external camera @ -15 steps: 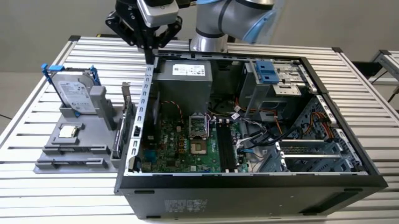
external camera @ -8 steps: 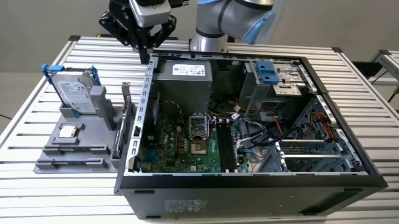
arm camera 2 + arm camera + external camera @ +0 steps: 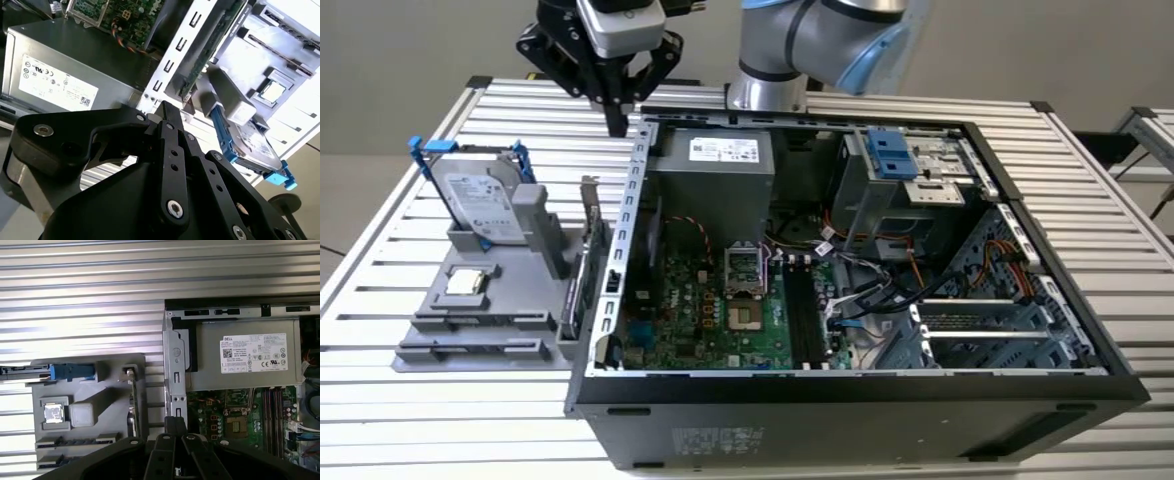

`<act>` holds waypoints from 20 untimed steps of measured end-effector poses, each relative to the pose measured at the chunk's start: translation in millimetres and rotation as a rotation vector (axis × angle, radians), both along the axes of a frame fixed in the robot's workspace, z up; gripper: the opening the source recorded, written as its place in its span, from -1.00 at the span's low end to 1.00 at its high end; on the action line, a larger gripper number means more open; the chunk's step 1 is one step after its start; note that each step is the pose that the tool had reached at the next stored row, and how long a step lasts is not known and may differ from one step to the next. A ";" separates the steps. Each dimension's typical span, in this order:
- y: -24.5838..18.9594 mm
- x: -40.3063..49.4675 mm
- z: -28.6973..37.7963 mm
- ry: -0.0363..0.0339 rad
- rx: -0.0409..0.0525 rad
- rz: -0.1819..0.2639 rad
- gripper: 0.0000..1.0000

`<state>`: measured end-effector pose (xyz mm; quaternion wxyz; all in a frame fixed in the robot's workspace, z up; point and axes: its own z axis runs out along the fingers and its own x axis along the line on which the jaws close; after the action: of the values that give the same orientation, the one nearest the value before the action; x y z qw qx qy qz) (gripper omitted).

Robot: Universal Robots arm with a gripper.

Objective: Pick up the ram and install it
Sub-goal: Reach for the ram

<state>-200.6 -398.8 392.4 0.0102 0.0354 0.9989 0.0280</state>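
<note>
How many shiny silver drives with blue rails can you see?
1. The hard drive stands in the gray holder on the exterior view's left of the computer case. Bays inside the case may hide others.

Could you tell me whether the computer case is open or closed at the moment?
Open: the computer case has no side panel on top, so the motherboard and power supply lie exposed.
</note>
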 end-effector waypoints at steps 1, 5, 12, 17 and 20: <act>0.0 -1.3 0.0 0.0000 0.0002 0.000 -1.00; 0.0 -6.6 0.0 0.0000 0.0008 0.000 -1.00; 0.0 -14.9 -0.1 0.0000 0.0012 0.000 -1.00; 0.0 -20.8 0.0 0.0005 0.0014 0.000 -1.00; 0.0 -24.5 0.0 0.0008 0.0015 0.000 -1.00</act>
<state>-225.1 -398.8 392.4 0.0098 0.0355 0.9989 0.0288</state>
